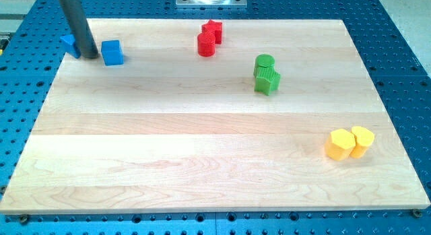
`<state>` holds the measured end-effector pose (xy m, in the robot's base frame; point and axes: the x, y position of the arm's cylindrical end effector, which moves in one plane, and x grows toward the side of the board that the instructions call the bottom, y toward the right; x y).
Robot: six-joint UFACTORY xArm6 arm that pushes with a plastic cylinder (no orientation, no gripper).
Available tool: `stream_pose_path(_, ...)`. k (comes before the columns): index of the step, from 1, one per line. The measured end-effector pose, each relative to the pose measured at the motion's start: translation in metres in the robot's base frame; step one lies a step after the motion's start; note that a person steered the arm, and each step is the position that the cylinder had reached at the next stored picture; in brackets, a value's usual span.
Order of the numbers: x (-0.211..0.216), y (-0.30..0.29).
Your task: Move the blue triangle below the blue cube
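Care matters now, since my tip (91, 57), a bare rod holding nothing, stands just left of the blue cube (112, 52) with the blue triangle (69, 44) touching its far side, so I should circle behind the triangle and push it beneath the cube.
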<state>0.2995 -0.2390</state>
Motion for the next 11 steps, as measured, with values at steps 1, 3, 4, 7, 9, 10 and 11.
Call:
stream_pose_path(1, -0.055, 0.003)
stream_pose_path(3, -0.009, -0.060)
stream_pose_path(4, 0.020, 0.001)
stream_pose_path(7, 0.029, 0.011)
stream_pose_path(9, 0.123, 0.101)
stream_pose_path(10, 0.100, 0.038)
stream_pose_path(11, 0.164, 0.051)
